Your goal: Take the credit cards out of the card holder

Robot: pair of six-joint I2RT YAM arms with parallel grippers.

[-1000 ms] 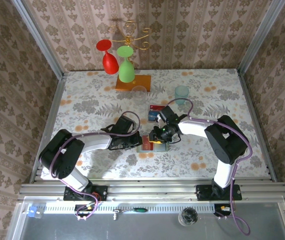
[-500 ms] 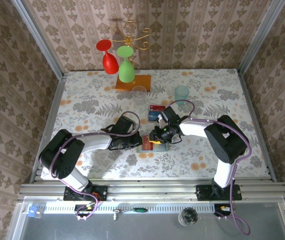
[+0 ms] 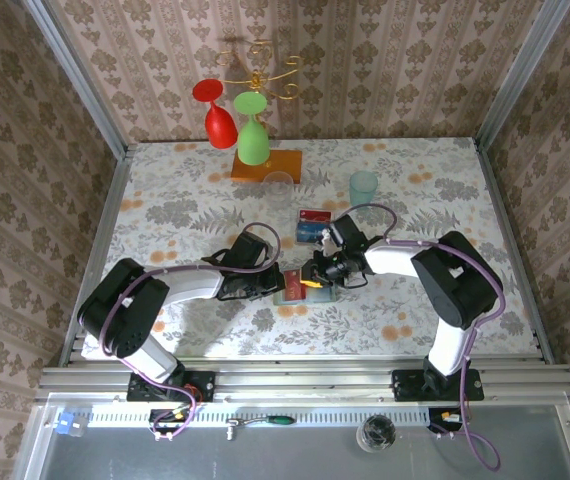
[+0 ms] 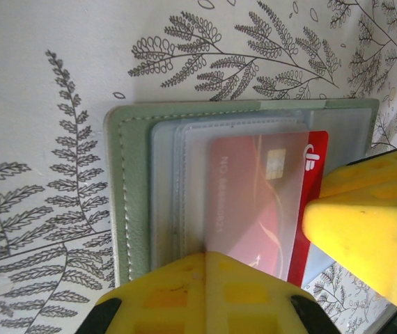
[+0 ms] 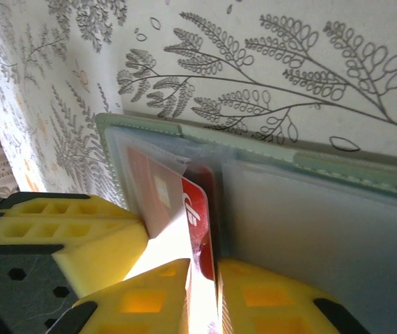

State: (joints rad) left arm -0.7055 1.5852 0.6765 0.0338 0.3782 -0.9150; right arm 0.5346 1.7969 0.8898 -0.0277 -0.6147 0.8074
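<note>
Red card (image 4: 254, 202), partly out of sleeve of card holder (image 4: 132, 209) mid-table, has its free edge between closing fingers of R gripper (image 5: 209, 285); holder is pinned by closed L gripper (image 3: 273, 284); teal cup (image 3: 363, 186) well apart.

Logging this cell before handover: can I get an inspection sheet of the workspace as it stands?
Surface: floral-patterned tablecloth, flat.
Job's things: pale grey-green folding card holder lying open; red credit card partly out of its clear sleeve.
Clutter: red goblet and green goblet on a gold wire rack, clear glass, pale teal cup, small red flat piece and blue flat piece beyond the holder.
Grippers: left gripper shut, pressing on the holder; right gripper closing around the red card's edge.
Cables: purple cable looped above each arm, clear of the holder.
Surroundings: patterned wallpaper walls; green-handled screwdriver and glass jar on the front ledge.
</note>
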